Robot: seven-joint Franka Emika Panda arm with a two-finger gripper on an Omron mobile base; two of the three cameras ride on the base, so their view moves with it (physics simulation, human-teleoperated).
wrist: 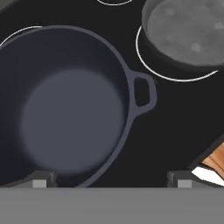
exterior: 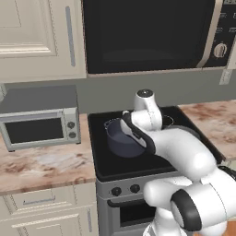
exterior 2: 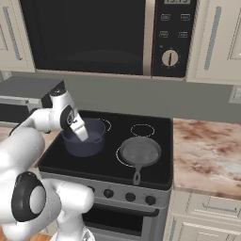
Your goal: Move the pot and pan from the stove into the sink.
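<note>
Gripper, jaws spread wide and empty, hovers over the pot at the stove's front-left burner, seemingly aligning with its rim; the pan sits front-right.

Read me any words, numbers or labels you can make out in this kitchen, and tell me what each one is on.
No text can be read.
Microwave control panel: a display strip at the top and button labels, all too small and blurred to read.
Toaster oven, stove knobs, pot, pan: no lettering visible.
</note>
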